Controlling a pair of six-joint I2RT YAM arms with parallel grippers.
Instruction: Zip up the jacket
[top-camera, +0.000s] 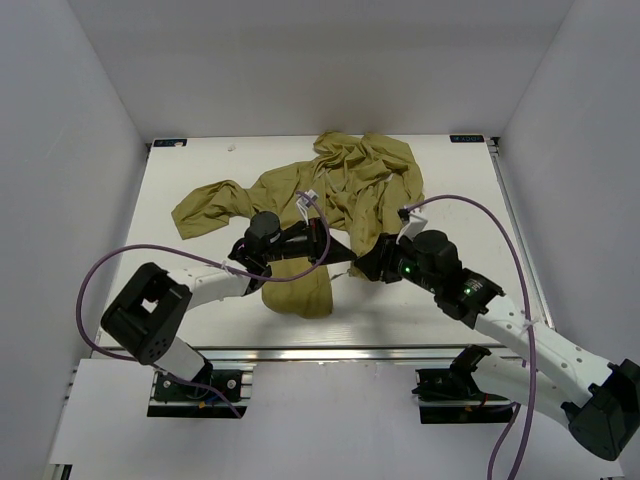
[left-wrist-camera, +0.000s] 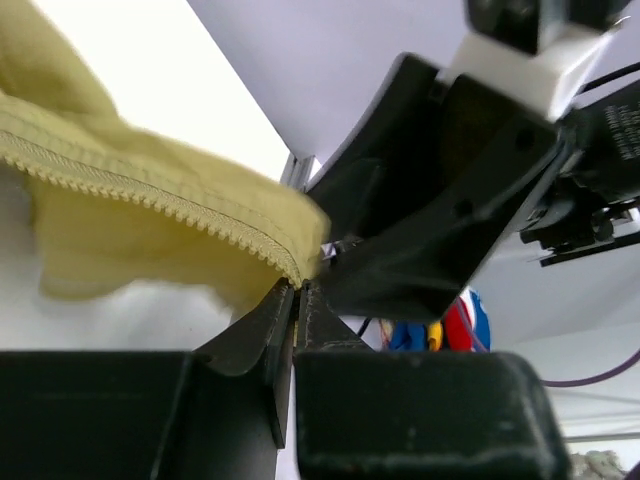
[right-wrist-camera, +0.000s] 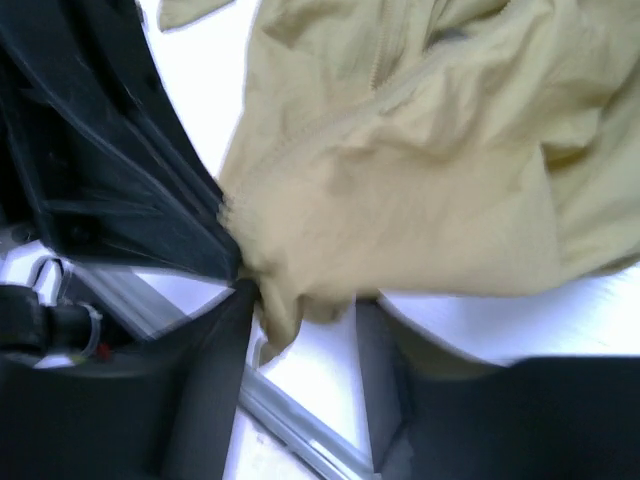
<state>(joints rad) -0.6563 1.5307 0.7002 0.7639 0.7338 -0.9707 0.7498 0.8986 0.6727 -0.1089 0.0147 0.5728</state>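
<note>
Two grippers meet at the near hem of the jacket, which lies crumpled across the middle and far part of the table, with one flap reaching toward the near edge. The left gripper has its jaws pressed nearly together on the very end of the zipper tape, where the row of teeth runs out. Pinching that bottom corner seems meant to anchor the tape and keep it taut so the two halves can be mated. The right gripper stands just beside it, almost touching. Its jaws are apart, and a fold of cloth lies against one finger without being clamped. That position suggests it is there to take a new grip on the edge the left one holds. Only one row of teeth shows in the left wrist view, so the zip looks not yet joined.
</note>
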